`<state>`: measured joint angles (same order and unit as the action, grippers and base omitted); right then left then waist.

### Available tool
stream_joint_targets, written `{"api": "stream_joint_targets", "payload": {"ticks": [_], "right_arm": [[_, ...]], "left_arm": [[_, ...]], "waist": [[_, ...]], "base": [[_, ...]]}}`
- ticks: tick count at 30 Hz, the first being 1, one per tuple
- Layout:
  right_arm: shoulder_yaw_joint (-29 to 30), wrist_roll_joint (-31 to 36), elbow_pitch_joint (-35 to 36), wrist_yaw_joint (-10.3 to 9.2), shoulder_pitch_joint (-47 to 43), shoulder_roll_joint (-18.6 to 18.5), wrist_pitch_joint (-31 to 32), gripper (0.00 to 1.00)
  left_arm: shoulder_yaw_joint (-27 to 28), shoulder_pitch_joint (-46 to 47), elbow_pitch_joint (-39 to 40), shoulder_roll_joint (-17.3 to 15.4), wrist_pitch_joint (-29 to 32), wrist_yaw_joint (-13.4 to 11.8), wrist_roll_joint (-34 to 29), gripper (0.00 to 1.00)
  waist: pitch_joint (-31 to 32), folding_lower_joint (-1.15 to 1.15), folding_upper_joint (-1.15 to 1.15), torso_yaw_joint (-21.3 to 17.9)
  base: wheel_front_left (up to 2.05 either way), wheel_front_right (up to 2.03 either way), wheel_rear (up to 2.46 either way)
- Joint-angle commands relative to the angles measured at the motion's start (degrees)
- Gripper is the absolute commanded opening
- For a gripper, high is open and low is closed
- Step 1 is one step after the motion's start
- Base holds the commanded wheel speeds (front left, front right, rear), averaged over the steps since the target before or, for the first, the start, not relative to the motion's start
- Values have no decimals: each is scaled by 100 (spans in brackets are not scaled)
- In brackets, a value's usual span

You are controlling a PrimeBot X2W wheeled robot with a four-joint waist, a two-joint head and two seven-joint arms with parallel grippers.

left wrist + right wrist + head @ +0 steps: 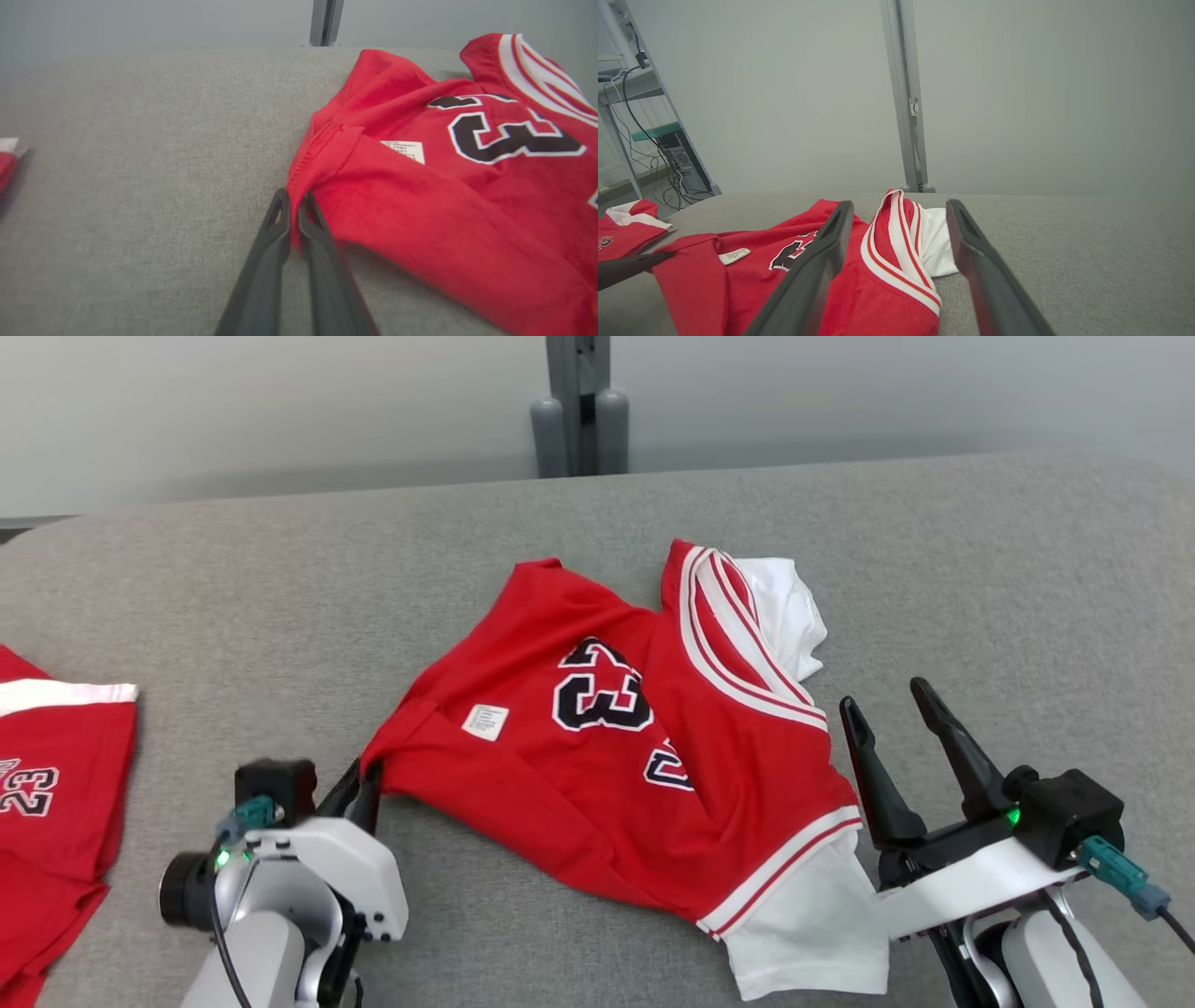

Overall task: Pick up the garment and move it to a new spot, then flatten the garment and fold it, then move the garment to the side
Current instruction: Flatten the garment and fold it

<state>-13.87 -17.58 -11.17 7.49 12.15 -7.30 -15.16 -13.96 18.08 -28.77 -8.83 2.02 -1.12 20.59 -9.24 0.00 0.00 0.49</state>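
Note:
The garment is a red jersey with white sleeves, striped trim and a black "23", lying crumpled in the middle of the grey table. My left gripper is shut on its lower left corner; in the left wrist view the two dark fingers pinch the red hem of the garment. My right gripper stands open just right of the jersey's striped edge, holding nothing. In the right wrist view its fingers straddle the striped edge and a white sleeve of the garment.
A second red jersey lies at the table's left edge. A grey post stands behind the table. In the right wrist view a shelf with cables stands at the far left.

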Motion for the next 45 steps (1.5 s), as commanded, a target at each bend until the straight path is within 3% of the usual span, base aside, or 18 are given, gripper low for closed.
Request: {"api": "stream_joint_targets", "payload": {"ticks": [1,9,19,25,35,43,44,45], "right_arm": [[-40,34,-25,1,-95,-29,-15,100],[-154,36,-140,1,-81,29,-15,100],[-281,-15,-141,1,-12,50,-15,100],[-240,-34,-105,1,41,38,-15,100],[-241,-58,-46,1,146,91,-15,100],[-179,-73,-77,1,170,131,-15,100],[-174,-71,-86,1,171,137,-15,100],[-171,-71,-93,1,173,145,-15,100]], "left_arm": [[35,-136,93,-42,58,-105,41,100],[175,-449,572,-62,-90,-592,-52,100],[87,-185,801,102,-525,-693,-128,100],[-210,43,511,-2,-297,-644,-389,100],[-633,814,-155,-293,617,-760,-939,100],[-796,1017,-369,-345,996,-687,-955,100],[-811,1005,-375,-334,1049,-648,-929,90],[-818,994,-370,-322,1079,-639,-902,0]], "waist": [[122,0,0,120],[265,0,0,148],[178,0,0,-188],[34,0,0,-347],[-336,0,0,-550],[-424,0,0,-589],[-418,0,0,-586],[-410,0,0,-582]], "base": [[0,0,0],[0,0,0],[0,0,0],[0,0,0],[0,0,0],[0,0,0],[0,0,0],[0,0,0]]}}
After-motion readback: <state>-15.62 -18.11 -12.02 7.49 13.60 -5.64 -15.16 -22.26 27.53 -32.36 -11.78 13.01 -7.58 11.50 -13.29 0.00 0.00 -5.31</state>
